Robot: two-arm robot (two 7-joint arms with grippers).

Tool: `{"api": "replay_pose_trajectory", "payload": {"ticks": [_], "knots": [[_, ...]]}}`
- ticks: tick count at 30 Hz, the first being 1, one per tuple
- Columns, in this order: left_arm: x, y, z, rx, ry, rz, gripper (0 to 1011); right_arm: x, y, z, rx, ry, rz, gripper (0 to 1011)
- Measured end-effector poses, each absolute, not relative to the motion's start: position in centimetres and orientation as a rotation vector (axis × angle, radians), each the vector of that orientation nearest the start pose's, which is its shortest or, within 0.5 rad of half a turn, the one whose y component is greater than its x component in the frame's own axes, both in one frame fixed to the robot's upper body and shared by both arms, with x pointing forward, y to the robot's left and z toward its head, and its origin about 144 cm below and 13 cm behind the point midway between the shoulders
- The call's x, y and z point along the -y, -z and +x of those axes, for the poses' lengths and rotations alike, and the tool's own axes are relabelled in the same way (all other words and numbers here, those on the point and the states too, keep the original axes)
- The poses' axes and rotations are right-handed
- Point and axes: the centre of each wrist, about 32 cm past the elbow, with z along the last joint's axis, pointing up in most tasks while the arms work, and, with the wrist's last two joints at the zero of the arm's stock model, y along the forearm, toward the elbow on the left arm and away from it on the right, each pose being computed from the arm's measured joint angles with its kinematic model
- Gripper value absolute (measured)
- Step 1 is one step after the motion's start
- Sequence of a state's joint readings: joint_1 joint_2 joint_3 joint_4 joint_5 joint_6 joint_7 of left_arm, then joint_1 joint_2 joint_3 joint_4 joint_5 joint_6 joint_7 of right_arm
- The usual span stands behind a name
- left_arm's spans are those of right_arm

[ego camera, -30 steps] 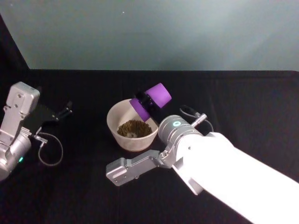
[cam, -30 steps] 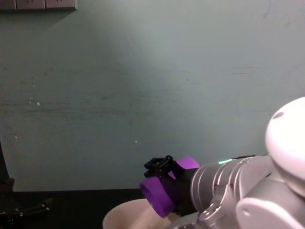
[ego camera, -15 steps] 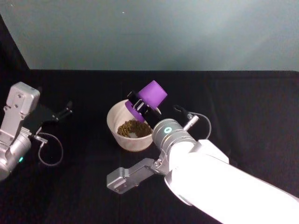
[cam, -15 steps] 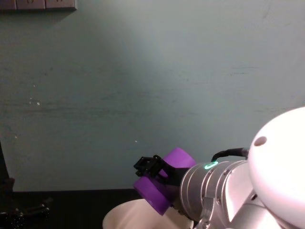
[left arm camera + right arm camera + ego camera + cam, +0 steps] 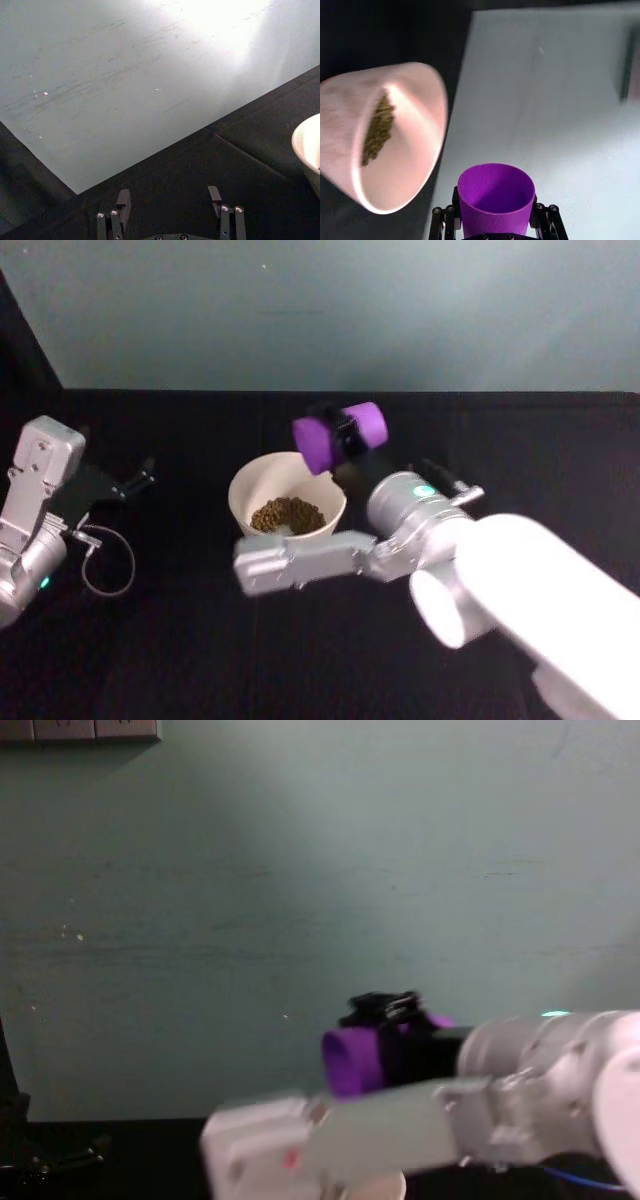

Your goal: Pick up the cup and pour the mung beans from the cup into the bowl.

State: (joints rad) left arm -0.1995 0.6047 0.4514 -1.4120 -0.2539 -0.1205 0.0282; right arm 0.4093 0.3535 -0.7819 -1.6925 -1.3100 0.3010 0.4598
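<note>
My right gripper (image 5: 341, 432) is shut on the purple cup (image 5: 312, 444), holding it on its side in the air over the far rim of the white bowl (image 5: 244, 492). The cup's mouth faces left. A heap of mung beans (image 5: 287, 514) lies in the bowl. In the right wrist view the cup (image 5: 496, 197) looks empty inside, and the bowl (image 5: 420, 100) with the mung beans (image 5: 376, 131) lies beyond it. The chest view has the cup (image 5: 352, 1060) above my right forearm. My left gripper (image 5: 137, 480) is parked open at the table's left; its fingers (image 5: 123, 199) stand apart.
Black cloth (image 5: 180, 640) covers the table, and a pale green wall (image 5: 320, 310) closes off the back. A grey cable loop (image 5: 105, 565) lies by the left arm. My right forearm link (image 5: 300, 560) crosses just in front of the bowl.
The right wrist has turned and lifted, taking the cup from a steep mouth-down tilt over the bowl to roughly level, higher and farther back. The left arm has not moved.
</note>
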Motion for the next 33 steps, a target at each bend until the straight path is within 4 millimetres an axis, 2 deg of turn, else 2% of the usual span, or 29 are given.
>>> {"api": "replay_pose_trajectory", "payload": {"ticks": [5,6,15,26,33], "knots": [[-31.0,-114.0,48.9,0.285,-1.248,0.305,1000,13.7,-123.4,48.3,1.149,0.842,-0.922,734],[-31.0,-114.0,48.9,0.285,-1.248,0.304,1000,13.7,-123.4,48.3,1.149,0.842,-0.922,734],[-31.0,-114.0,48.9,0.285,-1.248,0.304,1000,18.5,-121.2,49.2,0.653,1.019,-0.535,734],[-31.0,-114.0,48.9,0.285,-1.248,0.305,1000,21.9,-117.5,49.5,0.32,1.072,-0.258,733],[-31.0,-114.0,48.9,0.285,-1.248,0.304,1000,23.1,-115.0,49.8,0.202,1.069,-0.172,734]]}}
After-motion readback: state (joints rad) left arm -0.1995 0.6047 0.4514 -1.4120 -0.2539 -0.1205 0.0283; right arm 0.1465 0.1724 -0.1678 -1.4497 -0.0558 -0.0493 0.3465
